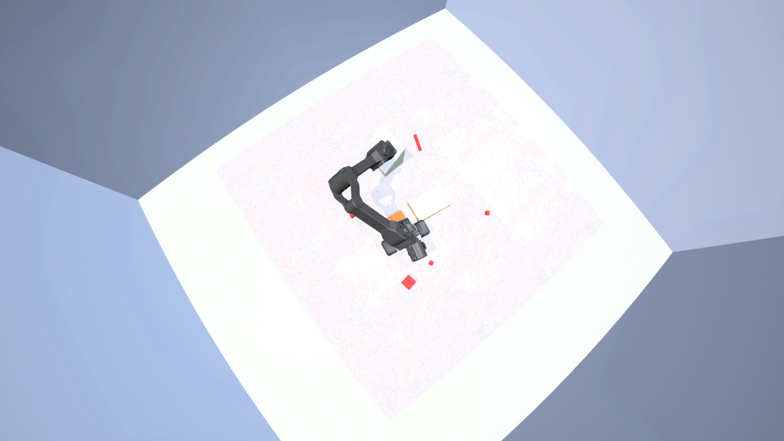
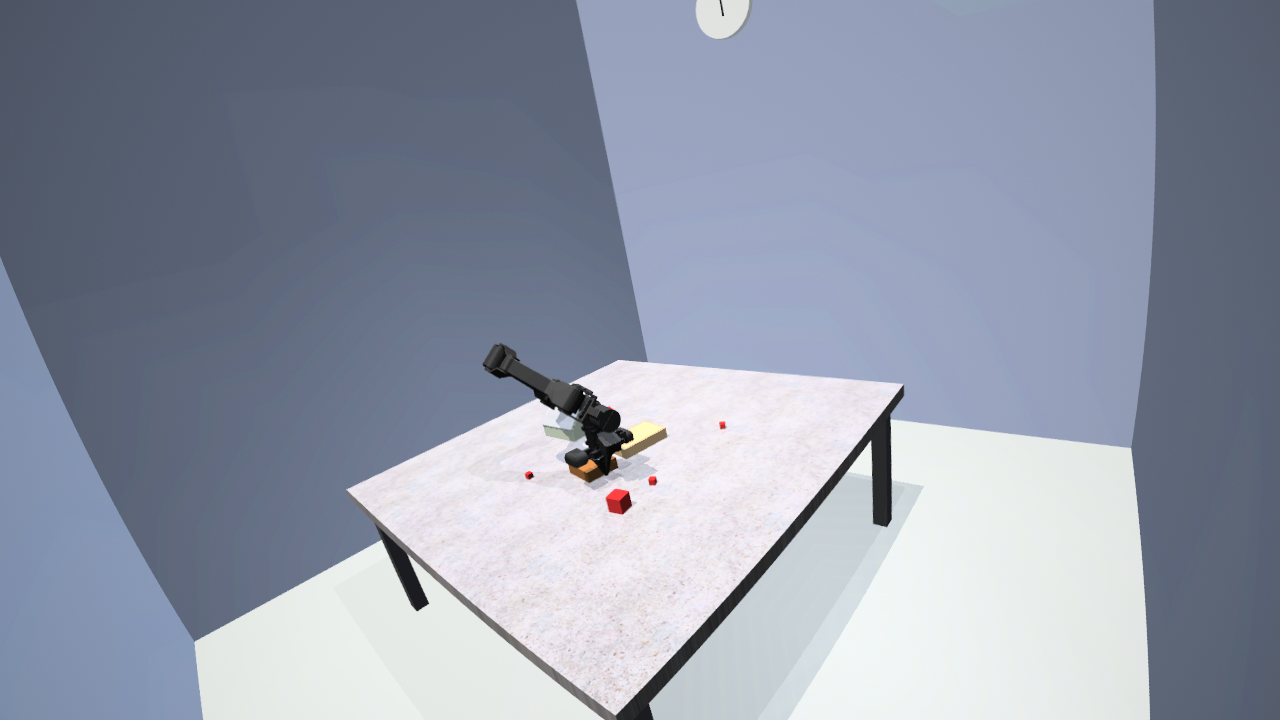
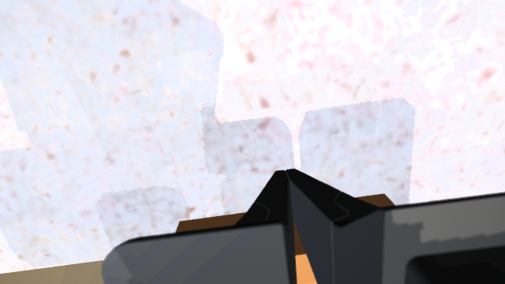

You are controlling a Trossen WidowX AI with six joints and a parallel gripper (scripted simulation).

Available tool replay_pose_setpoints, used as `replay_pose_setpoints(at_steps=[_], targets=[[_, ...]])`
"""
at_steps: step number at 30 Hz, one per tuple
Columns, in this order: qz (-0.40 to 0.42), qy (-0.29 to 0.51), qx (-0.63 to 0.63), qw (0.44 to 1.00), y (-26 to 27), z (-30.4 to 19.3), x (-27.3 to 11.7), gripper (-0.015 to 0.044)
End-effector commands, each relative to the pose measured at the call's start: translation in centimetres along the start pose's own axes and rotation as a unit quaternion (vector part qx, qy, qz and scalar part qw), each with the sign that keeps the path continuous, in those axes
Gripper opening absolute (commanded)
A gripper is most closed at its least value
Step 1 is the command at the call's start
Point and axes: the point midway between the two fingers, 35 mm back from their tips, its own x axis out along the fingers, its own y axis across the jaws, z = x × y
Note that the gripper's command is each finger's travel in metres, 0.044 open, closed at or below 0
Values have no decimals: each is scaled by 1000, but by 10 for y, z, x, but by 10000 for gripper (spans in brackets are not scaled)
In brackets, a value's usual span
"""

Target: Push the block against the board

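Observation:
The square block (image 1: 395,216) (image 2: 586,471) (image 3: 209,223) is orange and lies flat on the table, partly hidden under the arm. The cream board (image 1: 430,201) (image 2: 648,436) lies flat beside it; its side shows at the lower left of the wrist view. A narrow gap seems to show between block and board in the top view; the arm hides much of it. My gripper (image 2: 607,471) (image 3: 286,179) is shut and empty, fingertips pointing down, low at the block's side facing the exterior camera. I cannot tell whether they touch it. The arm hides the fingertips in the top view.
A red cube (image 1: 408,282) (image 2: 618,501) and a small red cube (image 1: 430,262) (image 2: 652,480) lie near the gripper. Other small red cubes (image 1: 487,212) (image 2: 529,475) lie farther off. A grey-green wedge (image 1: 395,163) (image 2: 562,431) stands by the arm's base, near a red rod (image 1: 418,142).

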Motion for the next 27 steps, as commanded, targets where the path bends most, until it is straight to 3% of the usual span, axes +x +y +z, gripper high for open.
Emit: replay_pose_setpoints(at_steps=[1,27], targets=[[3,3,-5,1000,2,-8,2,0],[3,4,-6,1000,2,-26,2,0]])
